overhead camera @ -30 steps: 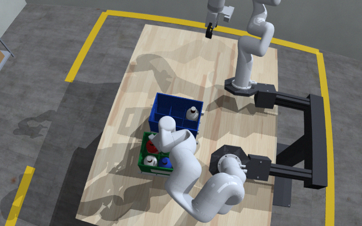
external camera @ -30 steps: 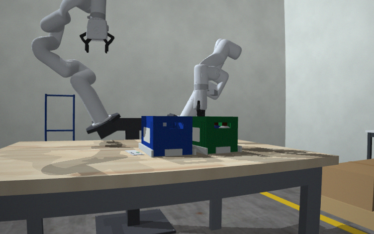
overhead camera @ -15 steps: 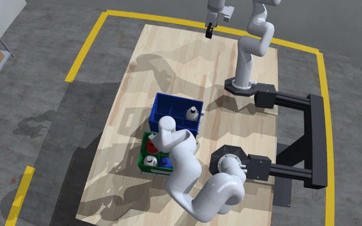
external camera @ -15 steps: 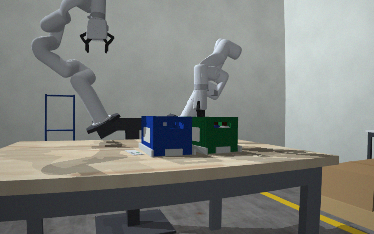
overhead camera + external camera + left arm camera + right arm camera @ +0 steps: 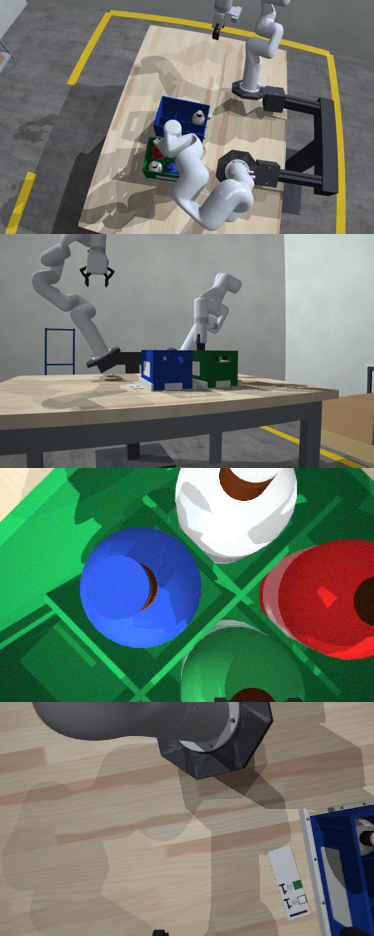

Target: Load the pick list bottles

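The green bottle [image 5: 240, 665] stands in its compartment of the green crate [image 5: 149, 174] [image 5: 226, 373] [image 5: 45, 585], its neck pinched by the left gripper [image 5: 201, 346] [image 5: 257, 699]. Beside that crate, the blue crate [image 5: 157, 130] [image 5: 172, 373] [image 5: 334, 827] holds a white bottle [image 5: 198, 119] [image 5: 362, 830]; the right gripper [image 5: 216, 33] [image 5: 96, 284] [image 5: 256, 933] hangs spread above the table.

Paper strip [image 5: 134, 386] [image 5: 282, 864], well in from the tabletop's edges, reads from its black bar: "1" by white square, "1" by green square
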